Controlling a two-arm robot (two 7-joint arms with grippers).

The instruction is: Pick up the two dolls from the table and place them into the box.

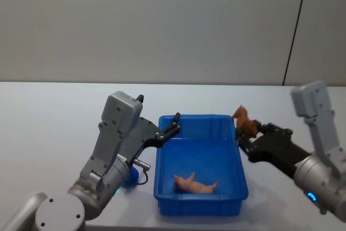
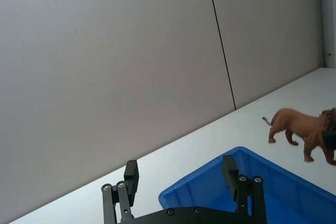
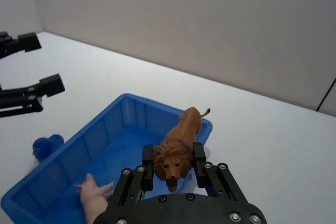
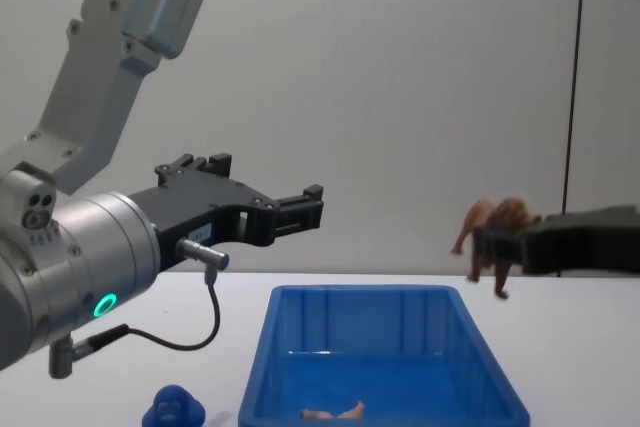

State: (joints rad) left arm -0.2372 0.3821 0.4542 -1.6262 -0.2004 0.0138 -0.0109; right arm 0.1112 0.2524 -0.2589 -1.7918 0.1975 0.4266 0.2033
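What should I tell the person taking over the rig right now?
Right tool: opening around the lion, held in the air by the box's far right corner.
Left tool: open, empty, raised near the box's far left corner.
Pink animal: lying in the box.
Blue figure: on the table, left of the box.
Left to do: release the lion into the box, then fetch the blue figure.

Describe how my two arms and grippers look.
Both arms are silver-grey with rounded joints and boxy housings. The left gripper and right gripper are black with flat fingers and screws. A black cable loops under the left wrist near a green ring light; the right arm shows a blue light.
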